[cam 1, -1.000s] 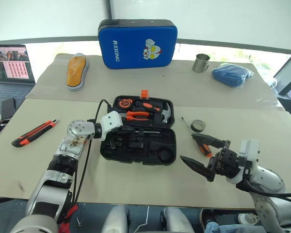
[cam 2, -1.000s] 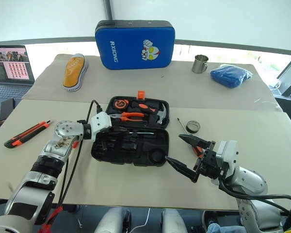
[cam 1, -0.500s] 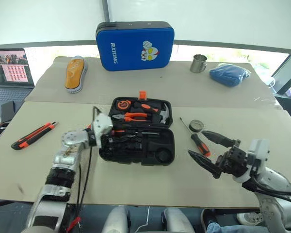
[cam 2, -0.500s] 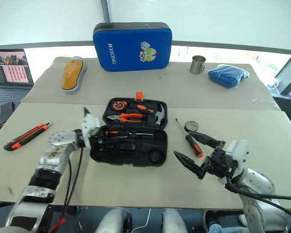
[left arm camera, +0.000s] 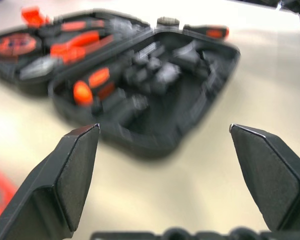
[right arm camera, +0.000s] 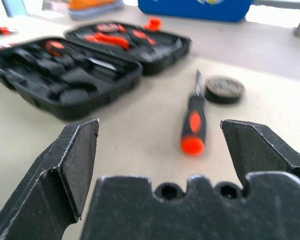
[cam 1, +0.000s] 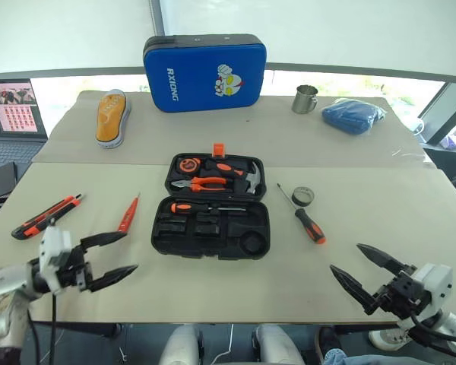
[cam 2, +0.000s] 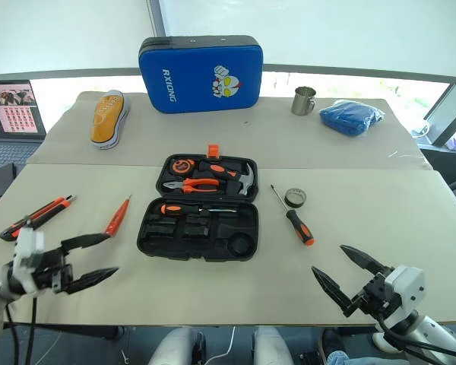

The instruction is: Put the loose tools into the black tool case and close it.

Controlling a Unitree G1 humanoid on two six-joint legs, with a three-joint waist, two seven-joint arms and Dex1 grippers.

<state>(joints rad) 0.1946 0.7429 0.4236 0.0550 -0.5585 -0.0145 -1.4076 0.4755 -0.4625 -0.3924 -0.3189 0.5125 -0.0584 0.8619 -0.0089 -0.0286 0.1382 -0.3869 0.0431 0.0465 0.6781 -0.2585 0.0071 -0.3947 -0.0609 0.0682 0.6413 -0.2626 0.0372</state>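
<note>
Two grippers hang low at the near edge of the table, and both stand wide with nothing between the fingers. The left gripper (cam 1: 106,258) is at the near left corner. Just beyond it lies the slim orange tester screwdriver (cam 1: 128,214), and further left the orange-and-black utility knife (cam 1: 49,216), near the table's left edge.

In the middle lies the black tool case (cam 1: 213,205), open flat, well apart from both grippers. One black-and-orange screwdriver (cam 1: 200,207) already sits in the top slot of the near half. The far half holds the orange-handled pliers (cam 1: 204,182) and the hammer (cam 1: 252,176).

To the right of the case the second black-and-orange screwdriver (cam 1: 304,216) lies on the table, with the small dark tape roll (cam 1: 302,196) just beside its shaft. The right gripper (cam 1: 362,276) is near the front edge, a good way nearer than these two.

At the far side of the table stand an orange shoe (cam 1: 111,117), the blue cartoon-printed case (cam 1: 204,62), a metal cup (cam 1: 305,99) and a blue cloth (cam 1: 353,116). A laptop (cam 1: 14,114) is beyond the left edge. Nothing lies between the grippers and the loose tools.

The left wrist view looks between its wide fingers (left arm camera: 70,175) into the case, blurred. The right wrist view shows the screwdriver and tape roll straight ahead between its fingers (right arm camera: 65,170).
</note>
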